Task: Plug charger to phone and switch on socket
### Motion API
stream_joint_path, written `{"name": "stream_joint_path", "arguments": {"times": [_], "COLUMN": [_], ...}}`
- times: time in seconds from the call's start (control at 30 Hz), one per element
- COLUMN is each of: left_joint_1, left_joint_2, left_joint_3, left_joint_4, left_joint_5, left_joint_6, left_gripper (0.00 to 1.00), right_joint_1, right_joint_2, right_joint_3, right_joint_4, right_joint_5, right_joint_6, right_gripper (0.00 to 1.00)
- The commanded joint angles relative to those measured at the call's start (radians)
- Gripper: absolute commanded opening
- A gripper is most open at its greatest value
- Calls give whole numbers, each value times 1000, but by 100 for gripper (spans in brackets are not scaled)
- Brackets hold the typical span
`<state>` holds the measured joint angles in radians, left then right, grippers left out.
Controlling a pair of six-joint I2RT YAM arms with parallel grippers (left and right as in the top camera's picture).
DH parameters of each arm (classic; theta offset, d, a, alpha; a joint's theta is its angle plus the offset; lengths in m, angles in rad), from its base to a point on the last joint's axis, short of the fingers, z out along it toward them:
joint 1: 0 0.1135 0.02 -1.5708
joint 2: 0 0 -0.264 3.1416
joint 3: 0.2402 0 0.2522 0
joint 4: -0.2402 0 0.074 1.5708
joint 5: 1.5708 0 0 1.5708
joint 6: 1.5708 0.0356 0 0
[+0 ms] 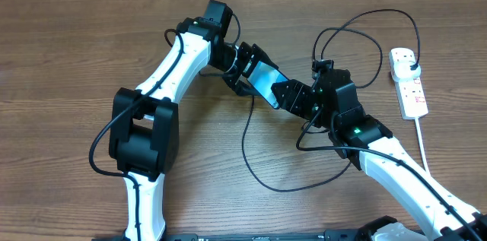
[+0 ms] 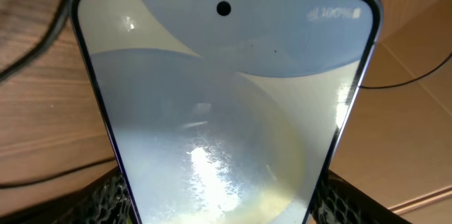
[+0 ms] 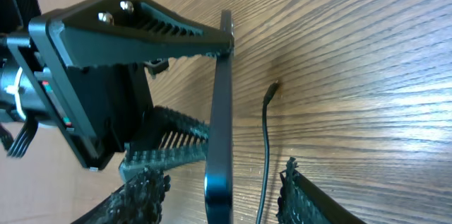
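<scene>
Phone (image 1: 262,81) is up off the table (image 1: 76,43), screen lit, clamped in my left gripper (image 1: 247,72); the charger (image 3: 263,146) has its connector tip (image 3: 270,94) on the table below the phone, unplugged. My right gripper (image 3: 222,181) straddles the phone, jaws apart, nothing pinched, so I judge I'm at grabbing the phone with it. Next: close the right gripper on the phone and line the tip up with the phone's port; the socket (image 1: 409,81), well apart from the phone, comes later.

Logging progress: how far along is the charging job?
Done: plug sits in socket; left gripper holds phone.
In hand: right gripper open by phone, cable tip not plugged in.
Left: insert tip, switch socket on.
</scene>
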<state>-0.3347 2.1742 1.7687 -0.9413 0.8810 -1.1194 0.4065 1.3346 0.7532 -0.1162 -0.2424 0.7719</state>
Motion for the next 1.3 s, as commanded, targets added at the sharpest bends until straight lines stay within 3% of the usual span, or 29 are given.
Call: {"name": "stream_joint_path", "arguments": {"times": [0.0, 0.8, 1.27], "left_joint_1": [-26, -55, -74], "left_joint_2": [4, 4, 4], "left_joint_3": [29, 29, 29], "left_joint_4": [4, 4, 4], "left_joint_5": [39, 71, 43], "left_joint_6": [-74, -92, -92], "left_gripper": [70, 71, 71], "right_joint_1": [6, 36, 36], "right_joint_2": [5, 62, 62], "right_joint_3": [19, 19, 19], "right_joint_4": [-8, 30, 41], "right_joint_5": [50, 151, 137], "right_joint_6": [13, -40, -39], "right_gripper": [55, 48, 26]}}
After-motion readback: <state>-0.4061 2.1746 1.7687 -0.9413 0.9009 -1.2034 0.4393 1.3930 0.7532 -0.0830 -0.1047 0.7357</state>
